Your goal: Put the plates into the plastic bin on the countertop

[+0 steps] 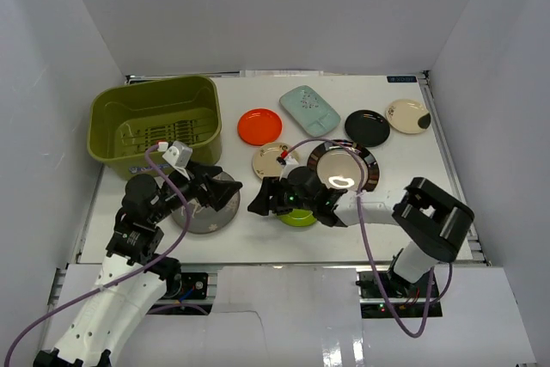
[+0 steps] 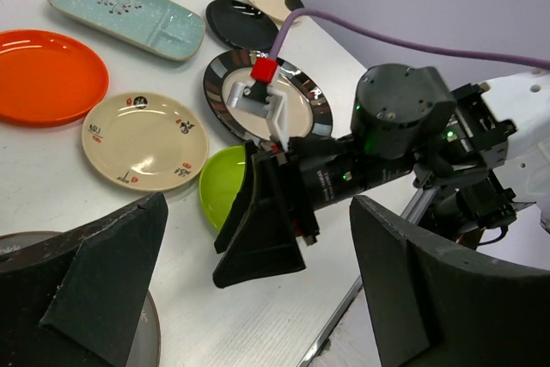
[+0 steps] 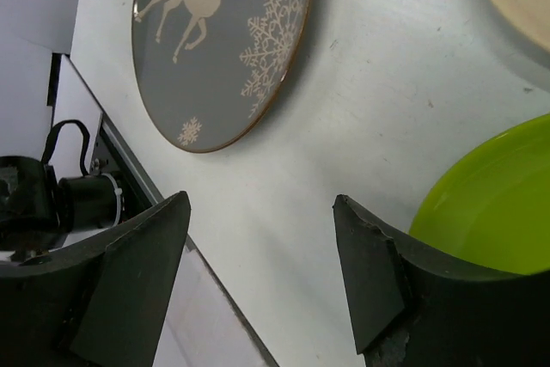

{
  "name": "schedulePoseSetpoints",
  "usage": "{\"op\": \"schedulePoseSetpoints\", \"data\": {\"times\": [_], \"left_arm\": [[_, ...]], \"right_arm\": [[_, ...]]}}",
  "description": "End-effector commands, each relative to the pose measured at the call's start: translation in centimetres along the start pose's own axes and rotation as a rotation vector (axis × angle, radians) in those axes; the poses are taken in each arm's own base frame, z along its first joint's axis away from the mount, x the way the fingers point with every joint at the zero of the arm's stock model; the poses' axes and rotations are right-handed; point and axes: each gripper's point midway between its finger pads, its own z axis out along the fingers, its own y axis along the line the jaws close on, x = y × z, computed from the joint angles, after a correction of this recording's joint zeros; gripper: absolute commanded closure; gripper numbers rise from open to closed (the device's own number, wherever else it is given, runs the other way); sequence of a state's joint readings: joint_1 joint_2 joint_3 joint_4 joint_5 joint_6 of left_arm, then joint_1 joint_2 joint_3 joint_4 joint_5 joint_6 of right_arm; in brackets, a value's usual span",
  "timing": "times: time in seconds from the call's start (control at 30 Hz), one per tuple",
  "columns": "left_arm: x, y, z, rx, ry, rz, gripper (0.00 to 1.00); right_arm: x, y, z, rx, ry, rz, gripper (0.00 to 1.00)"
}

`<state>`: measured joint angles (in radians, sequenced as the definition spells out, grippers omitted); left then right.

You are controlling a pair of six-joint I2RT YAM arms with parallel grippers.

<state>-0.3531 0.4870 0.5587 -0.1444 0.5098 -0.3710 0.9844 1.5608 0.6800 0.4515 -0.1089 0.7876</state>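
Observation:
The olive-green bin (image 1: 106, 119) stands at the back left, with no plate in it. On the white countertop (image 1: 245, 234) lie orange (image 1: 259, 126), mint (image 1: 308, 110), black (image 1: 367, 127), two cream (image 1: 407, 115) (image 1: 273, 161), glossy dark-rimmed (image 1: 344, 168), lime green (image 1: 299, 217) and grey deer-patterned (image 1: 199, 217) plates. My left gripper (image 1: 222, 192) is open and empty over the grey plate's (image 2: 150, 341) right edge. My right gripper (image 1: 263, 198) is open and empty, low between the grey plate (image 3: 219, 40) and the lime plate (image 3: 498, 204), its right finger at the lime plate's rim.
The two grippers face each other closely; the right gripper (image 2: 258, 229) fills the middle of the left wrist view. The table's metal front edge (image 3: 163, 204) runs just below the right gripper. White walls enclose the table on three sides.

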Motion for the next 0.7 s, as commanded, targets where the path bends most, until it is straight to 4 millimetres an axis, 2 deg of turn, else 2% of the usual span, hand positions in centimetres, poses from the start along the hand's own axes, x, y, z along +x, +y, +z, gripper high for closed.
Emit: {"op": "schedulePoseSetpoints", "data": {"times": [0.0, 0.07, 0.13, 0.17, 0.23, 0.27, 0.37, 0.4, 0.53, 0.67], "left_arm": [[-1.0, -0.6, -0.3, 0.012, -0.009, 0.028, 0.02], [-1.0, -0.4, -0.3, -0.002, -0.011, 0.027, 0.02], [-0.9, -0.1, -0.3, -0.019, -0.009, 0.021, 0.02], [-0.9, -0.1, -0.2, -0.018, -0.007, 0.017, 0.02], [-0.9, -0.1, -0.2, -0.020, -0.005, 0.010, 0.02], [-0.8, 0.0, -0.2, -0.025, -0.004, 0.005, 0.02], [-0.7, 0.4, -0.1, -0.057, -0.004, -0.021, 0.02], [-0.7, 0.5, -0.2, -0.067, -0.001, -0.036, 0.02], [0.2, 0.9, -0.9, -0.119, 0.046, -0.085, 0.02], [-0.6, 1.5, -2.0, -0.201, 0.030, -0.096, 0.02]], "right_arm": [[-2.7, 2.3, 2.1, -0.079, -0.123, 0.101, 0.26], [-1.6, 0.8, 3.2, -0.042, -0.112, 0.164, 0.26], [-1.4, 0.4, 3.9, -0.045, -0.127, 0.200, 0.26], [-0.8, -0.4, 4.6, -0.032, -0.114, 0.230, 0.27], [-0.9, -0.1, 5.5, -0.056, -0.111, 0.257, 0.28], [-0.1, -0.6, 6.3, -0.048, -0.090, 0.290, 0.28], [0.2, -0.8, 7.6, -0.066, -0.088, 0.343, 0.33], [0.1, -1.0, 7.7, -0.065, -0.097, 0.356, 0.36], [0.3, -1.4, 8.5, -0.071, -0.110, 0.390, 0.40], [-0.4, -0.9, 9.6, -0.105, -0.122, 0.396, 0.40]]}}
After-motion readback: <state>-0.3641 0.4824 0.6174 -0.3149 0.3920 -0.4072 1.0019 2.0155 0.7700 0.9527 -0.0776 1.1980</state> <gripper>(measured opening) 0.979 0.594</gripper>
